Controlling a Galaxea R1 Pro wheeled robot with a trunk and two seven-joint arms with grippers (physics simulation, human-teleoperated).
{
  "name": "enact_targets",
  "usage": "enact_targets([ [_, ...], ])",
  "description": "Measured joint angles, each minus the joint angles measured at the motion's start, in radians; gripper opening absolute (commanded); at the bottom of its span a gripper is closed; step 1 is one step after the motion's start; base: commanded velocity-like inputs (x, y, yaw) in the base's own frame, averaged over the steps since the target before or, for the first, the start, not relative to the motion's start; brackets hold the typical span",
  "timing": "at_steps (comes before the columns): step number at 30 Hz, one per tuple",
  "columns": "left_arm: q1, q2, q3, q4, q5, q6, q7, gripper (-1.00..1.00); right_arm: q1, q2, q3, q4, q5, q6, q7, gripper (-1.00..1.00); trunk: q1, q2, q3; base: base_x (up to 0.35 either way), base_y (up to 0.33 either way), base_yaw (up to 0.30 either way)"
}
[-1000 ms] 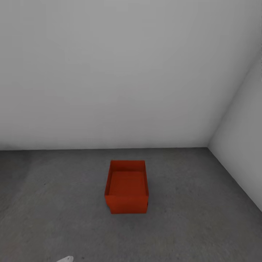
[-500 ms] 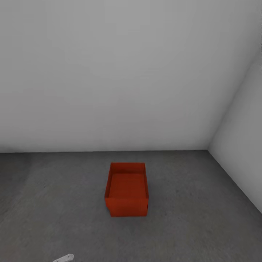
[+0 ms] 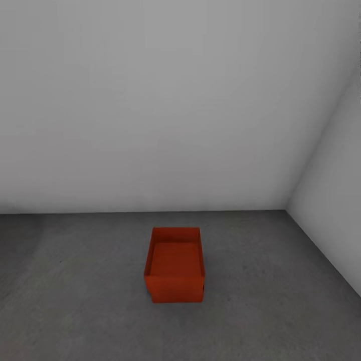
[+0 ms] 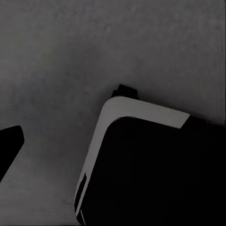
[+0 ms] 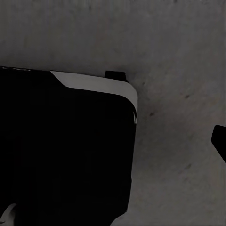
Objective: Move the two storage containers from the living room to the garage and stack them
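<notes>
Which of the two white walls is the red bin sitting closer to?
The storage container sits closer to the back wall, the wide one facing the camera. The side wall at the right has more bare concrete floor before it.

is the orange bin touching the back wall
No, the orange bin sits on the concrete floor with a strip of bare floor between it and the white wall.

No readable text anywhere.
The orange bin [image 3: 174, 265], the grey concrete floor [image 3: 75, 301] and the white walls [image 3: 150, 100] carry no letters, numbers, labels or signs.
</notes>
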Motion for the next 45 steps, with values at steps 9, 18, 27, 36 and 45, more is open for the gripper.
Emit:
enact_targets([
  [9,0.021,0.014,-0.001,0.0,0.002,0.0,-0.059,1.0,0.0,0.001,0.0,0.0,0.0,0.0,0.0,1.0,0.0,0.0,0.014,0.0,0.0,0.0],
  [18,0.04,0.015,0.0,0.001,0.003,-0.005,-0.049,1.0,0.0,0.001,0.0,0.0,0.0,0.0,0.0,1.0,0.0,0.0,0.029,0.0,0.0,0.0],
  [27,0.047,0.007,0.0,0.002,0.007,-0.008,0.073,1.0,0.0,0.001,0.0,0.0,-0.001,0.0,0.0,1.0,0.0,0.0,0.043,0.0,0.0,0.0],
  [36,0.048,0.003,0.001,0.001,0.003,-0.02,0.085,1.0,0.0,0.001,0.0,0.0,-0.001,0.0,0.0,1.0,0.0,0.0,0.058,0.0,0.0,0.0],
  [45,0.048,0.001,0.003,-0.015,0.005,-0.025,0.085,1.0,0.0,0.001,0.0,0.0,-0.001,0.0,0.0,1.0,0.0,0.0,0.072,0.0,0.0,0.0],
])
